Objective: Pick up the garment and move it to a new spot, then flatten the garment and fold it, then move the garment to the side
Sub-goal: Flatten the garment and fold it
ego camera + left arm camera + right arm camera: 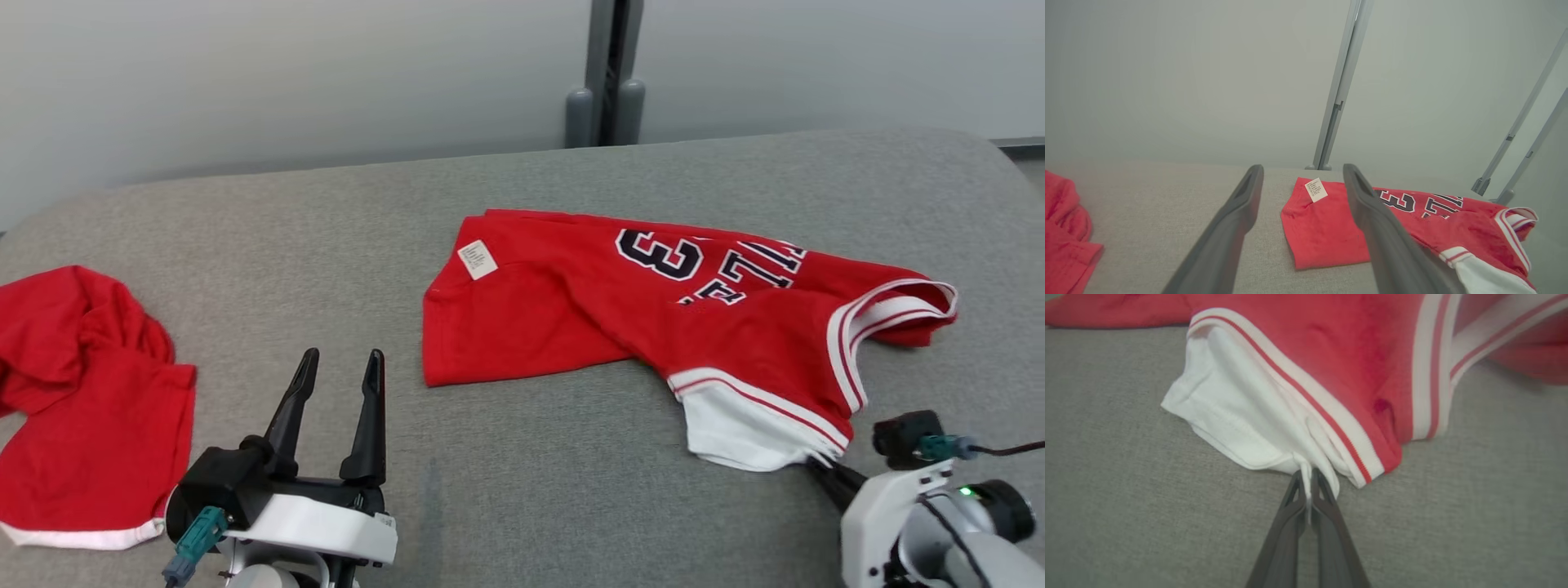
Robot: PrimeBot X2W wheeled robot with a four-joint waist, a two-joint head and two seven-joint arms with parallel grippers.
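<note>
Two red garments lie on the grey fabric surface (pixel 522 490), and the numbered jersey (pixel 653 318) is the one in hand. The right gripper (pixel 1306 477) is clenched on the tip of the jersey's white sleeve (pixel 1237 416), the cloth bunched between its fingertips; whether it has caught one layer or both is hard to tell. From that pinch the jersey stretches away ahead and to the gripper's left, with its long axis ending at the hem with the white label (pixel 478 260). The left gripper (pixel 339 355) hovers released and empty, jaws wide, with that hem just ahead and to its right. It is the nearer arm for that end. The other garment (pixel 90 408) sits crumpled well off to its left.
</note>
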